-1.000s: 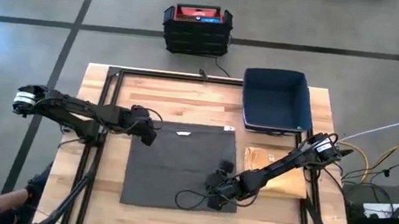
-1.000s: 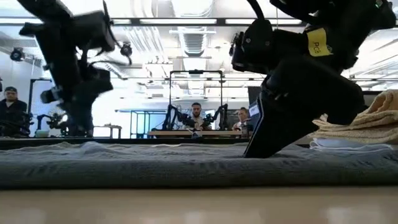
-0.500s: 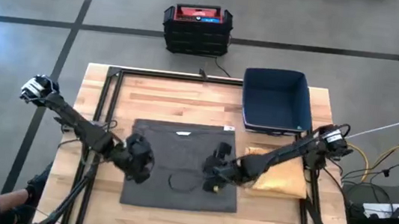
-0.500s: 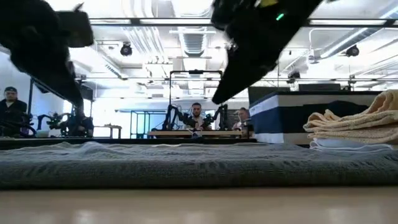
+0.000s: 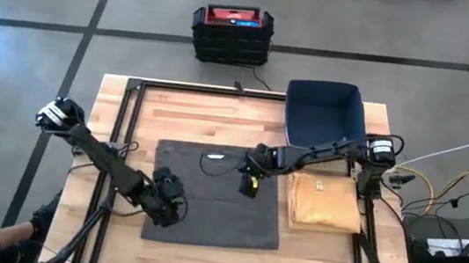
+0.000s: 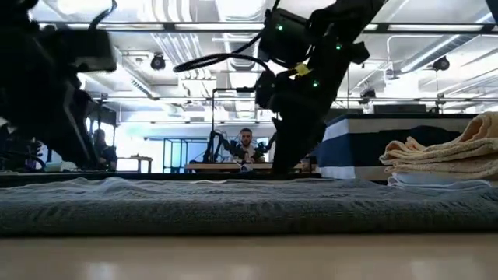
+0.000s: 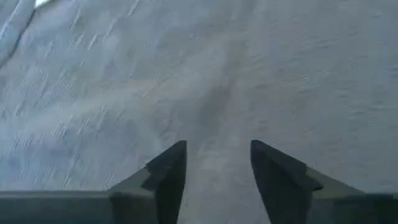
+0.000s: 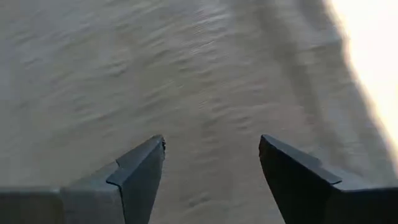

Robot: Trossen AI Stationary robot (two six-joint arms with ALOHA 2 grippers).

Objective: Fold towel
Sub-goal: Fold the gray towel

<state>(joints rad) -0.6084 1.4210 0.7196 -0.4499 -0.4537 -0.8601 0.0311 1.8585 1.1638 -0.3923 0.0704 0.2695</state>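
Step in hand: you look to be at the approach, before any fold. The grey towel [image 5: 216,196] lies spread flat in the middle of the table [image 5: 218,116], with no edge lifted.
Towel position: it sits between the two arms, left of the tan stack and nearer than the blue bin.
Left gripper [image 5: 165,209]: it is low over the towel's near left corner. Its wrist view shows the fingers [image 7: 166,174] parted, nothing between them, only cloth beyond.
Right gripper [image 5: 252,171]: it hangs over the towel's far right part. Its fingers [image 8: 140,174] are spread wide and hold nothing.
Next move: you will likely need each gripper on an edge or corner. The left is close to one; I judge the right must shift outward to the far right corner before pinching.
Towel material: dark grey, soft, with a fine ribbed weave and shallow wrinkles. It should sag when lifted, so pinch a corner firmly.
Label: a small white tag [image 5: 215,157] shows near the far edge.
Other cloth: folded tan towels [image 5: 324,204] lie just right of the grey one, thick and plush.
Bin: a rectangular dark blue bin [image 5: 325,117] stands at the far right.
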